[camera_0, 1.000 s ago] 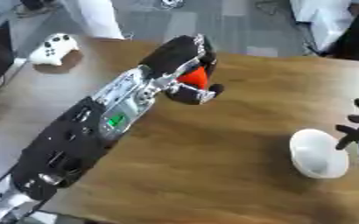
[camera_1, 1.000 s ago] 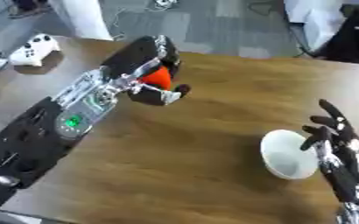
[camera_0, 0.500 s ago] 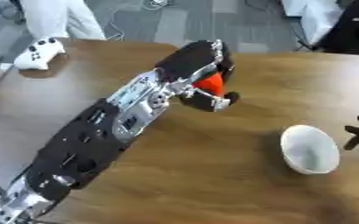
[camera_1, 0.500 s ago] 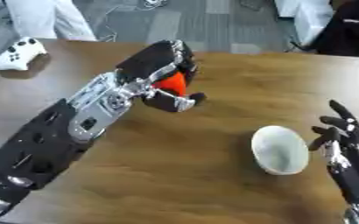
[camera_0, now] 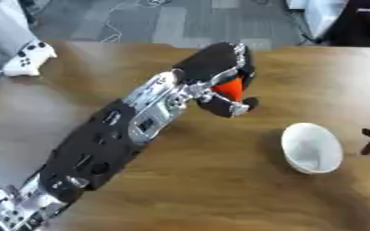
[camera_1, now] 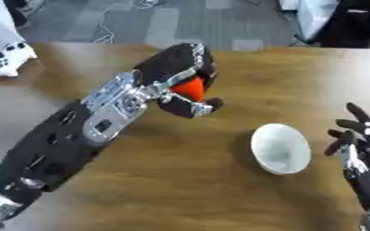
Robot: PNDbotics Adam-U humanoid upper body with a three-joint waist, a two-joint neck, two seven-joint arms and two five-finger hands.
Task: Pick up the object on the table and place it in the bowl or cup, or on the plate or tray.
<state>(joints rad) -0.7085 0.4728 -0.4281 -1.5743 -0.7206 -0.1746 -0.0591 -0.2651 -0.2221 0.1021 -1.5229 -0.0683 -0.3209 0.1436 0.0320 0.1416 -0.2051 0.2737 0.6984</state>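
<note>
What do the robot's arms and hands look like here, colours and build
The left arm is bulky, with black shells, silver metal joints and a small dark display on its forearm. Its left robot hand is black with silver fingers. The right robot hand is black with slim fingers and silver accents.
</note>
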